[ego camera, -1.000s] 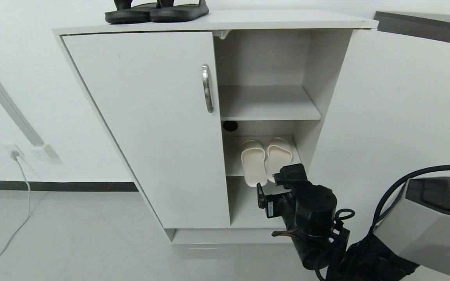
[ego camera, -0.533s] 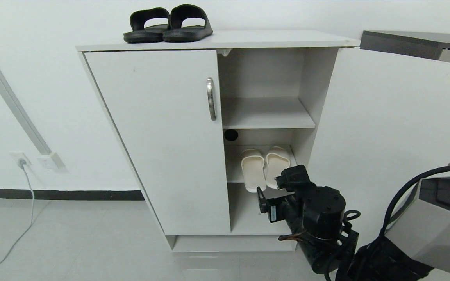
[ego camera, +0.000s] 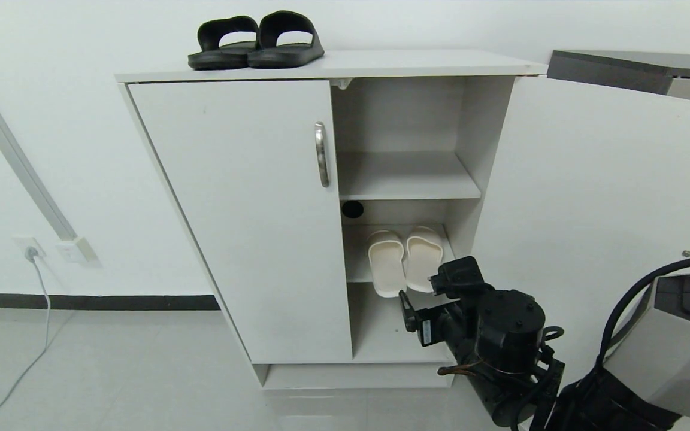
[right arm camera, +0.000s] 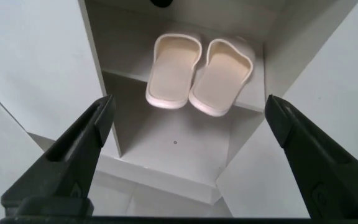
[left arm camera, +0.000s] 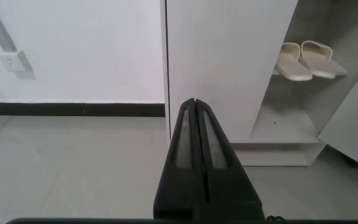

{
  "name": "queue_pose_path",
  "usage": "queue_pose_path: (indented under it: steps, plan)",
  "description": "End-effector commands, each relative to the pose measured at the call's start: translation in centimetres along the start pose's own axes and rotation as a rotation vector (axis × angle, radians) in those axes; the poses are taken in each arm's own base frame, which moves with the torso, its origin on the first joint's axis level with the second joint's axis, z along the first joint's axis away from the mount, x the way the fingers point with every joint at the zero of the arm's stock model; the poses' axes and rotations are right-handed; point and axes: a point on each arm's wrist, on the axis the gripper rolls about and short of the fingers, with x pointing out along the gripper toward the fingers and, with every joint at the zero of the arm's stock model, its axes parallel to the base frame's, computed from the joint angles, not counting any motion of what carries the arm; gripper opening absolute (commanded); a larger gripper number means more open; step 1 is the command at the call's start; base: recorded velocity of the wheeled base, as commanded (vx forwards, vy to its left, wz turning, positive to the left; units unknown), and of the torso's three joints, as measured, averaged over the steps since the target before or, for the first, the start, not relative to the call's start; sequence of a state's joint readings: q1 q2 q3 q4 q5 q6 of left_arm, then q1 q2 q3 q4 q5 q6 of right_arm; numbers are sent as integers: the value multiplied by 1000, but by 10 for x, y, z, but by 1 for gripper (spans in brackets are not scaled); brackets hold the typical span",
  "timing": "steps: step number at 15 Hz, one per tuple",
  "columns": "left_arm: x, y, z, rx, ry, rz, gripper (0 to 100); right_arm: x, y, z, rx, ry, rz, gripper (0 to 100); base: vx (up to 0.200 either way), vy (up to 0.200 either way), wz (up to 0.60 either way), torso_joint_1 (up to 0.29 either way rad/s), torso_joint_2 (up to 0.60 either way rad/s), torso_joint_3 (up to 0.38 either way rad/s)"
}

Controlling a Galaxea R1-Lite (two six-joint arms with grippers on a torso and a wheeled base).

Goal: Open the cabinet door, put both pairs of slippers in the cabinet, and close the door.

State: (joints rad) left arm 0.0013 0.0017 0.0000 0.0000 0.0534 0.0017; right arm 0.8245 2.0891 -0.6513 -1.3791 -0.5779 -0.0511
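Standing against a white wall, the white two-door wooden cabinet (ego camera: 417,60) has its right door (ego camera: 590,197) swung wide open, while the left door (ego camera: 231,209), with its curved metal handle (ego camera: 320,154), is closed. A pair of cream foam slippers (ego camera: 405,260) lies side by side on the middle shelf (ego camera: 354,260), their near ends jutting slightly past its front edge. A pair of black rubber slippers (ego camera: 255,42) sits on the cabinet's top, above the closed door. The right claw (right arm camera: 188,109) hangs low before the open compartment, near the cream pair, fingers spread wide and empty. The left claw (left arm camera: 194,106) has its fingers pressed together, holding nothing, above the grey tiled floor (left arm camera: 73,168) in front of the closed door.
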Motion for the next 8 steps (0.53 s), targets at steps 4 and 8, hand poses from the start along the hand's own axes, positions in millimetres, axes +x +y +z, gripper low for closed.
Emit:
queue_pose_path:
  steps: [4, 8]
  plan:
    - [0, 0, 0, 0, -2, 1, 0, 1, -7, -2, -3, -15, 15, 100, 0, 200, 0, 5, 2, 5]
    - [0, 0, 0, 0, 0, 1, 0, 0, -8, -5, -21, -3, 16, 100, 0, 200, 0, 6, 0, 2]
